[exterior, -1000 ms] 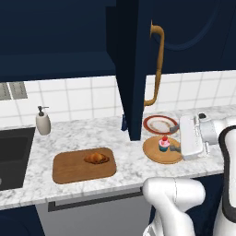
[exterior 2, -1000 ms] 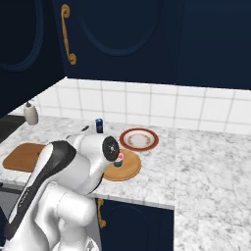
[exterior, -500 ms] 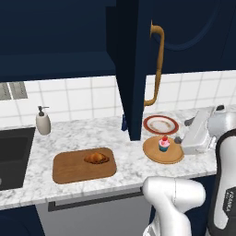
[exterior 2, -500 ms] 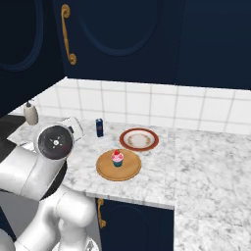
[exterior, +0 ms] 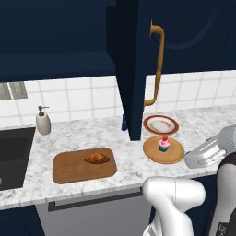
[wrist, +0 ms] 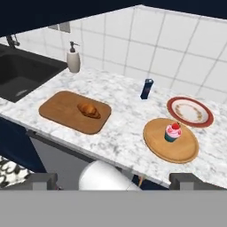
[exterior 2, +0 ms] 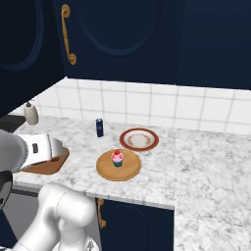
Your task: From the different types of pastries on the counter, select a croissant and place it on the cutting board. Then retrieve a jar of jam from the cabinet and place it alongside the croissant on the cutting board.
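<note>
The golden-brown croissant [exterior: 97,158] [wrist: 89,110] lies on the brown cutting board [exterior: 69,170] [wrist: 57,108], right of its middle. The pink-frosted cupcake [exterior: 163,144] [exterior 2: 117,158] [wrist: 173,132] stands on a round wooden plate [exterior: 174,154] [exterior 2: 128,169]. The navy cabinet door [exterior: 133,69] hangs open, showing its brass handle [exterior: 158,64]. Inside, the cabinet is dark, and the jar of jam is hidden. My gripper [wrist: 114,181] is open and holds nothing. It hangs off the counter's front edge and faces the whole worktop. Its fingers [wrist: 42,181] stand far apart.
A red-rimmed plate [exterior: 160,124] [wrist: 189,111] and a small blue box [exterior 2: 99,127] [wrist: 146,88] sit near the tiled wall. A soap dispenser [exterior: 43,122] stands beside the dark sink [exterior: 11,156] at the left. The marble counter [exterior 2: 206,162] runs on to the right.
My hand has drawn back from above the round plate toward the counter's front edge. The croissant and cupcake have not moved.
</note>
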Controlling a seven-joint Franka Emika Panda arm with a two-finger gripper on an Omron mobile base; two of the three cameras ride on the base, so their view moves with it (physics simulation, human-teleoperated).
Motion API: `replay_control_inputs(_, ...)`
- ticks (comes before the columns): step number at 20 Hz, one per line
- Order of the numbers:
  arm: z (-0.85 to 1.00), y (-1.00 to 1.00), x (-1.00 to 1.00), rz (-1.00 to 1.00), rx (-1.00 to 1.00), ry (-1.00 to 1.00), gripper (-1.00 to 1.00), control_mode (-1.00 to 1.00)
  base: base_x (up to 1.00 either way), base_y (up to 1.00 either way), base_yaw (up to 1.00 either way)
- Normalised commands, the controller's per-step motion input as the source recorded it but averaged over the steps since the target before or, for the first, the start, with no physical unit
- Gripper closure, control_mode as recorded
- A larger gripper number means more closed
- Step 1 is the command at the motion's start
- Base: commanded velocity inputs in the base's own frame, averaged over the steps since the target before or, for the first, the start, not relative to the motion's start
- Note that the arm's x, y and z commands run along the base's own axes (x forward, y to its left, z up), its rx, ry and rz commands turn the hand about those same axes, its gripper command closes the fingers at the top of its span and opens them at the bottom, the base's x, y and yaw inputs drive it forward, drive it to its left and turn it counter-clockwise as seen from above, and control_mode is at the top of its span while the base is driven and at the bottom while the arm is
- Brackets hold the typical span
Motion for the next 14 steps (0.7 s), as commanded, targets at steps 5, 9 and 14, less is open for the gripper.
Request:
replay_control_inputs(5,-0.15,0.18,-0.19,-0.10,0.00,-0.02,-1.00,-1.00,0.00,0.00,0.00)
replay_control_inputs(9,-0.61,0.32,-0.62,-0.22,0.00,0.07,-1.00,-1.00,0.00,0.00,0.00)
replay_control_inputs(14,-0.02,0.01,-0.01,-0.03,0.00,0.00,-1.00,-1.00,0.00,0.00,0.00)
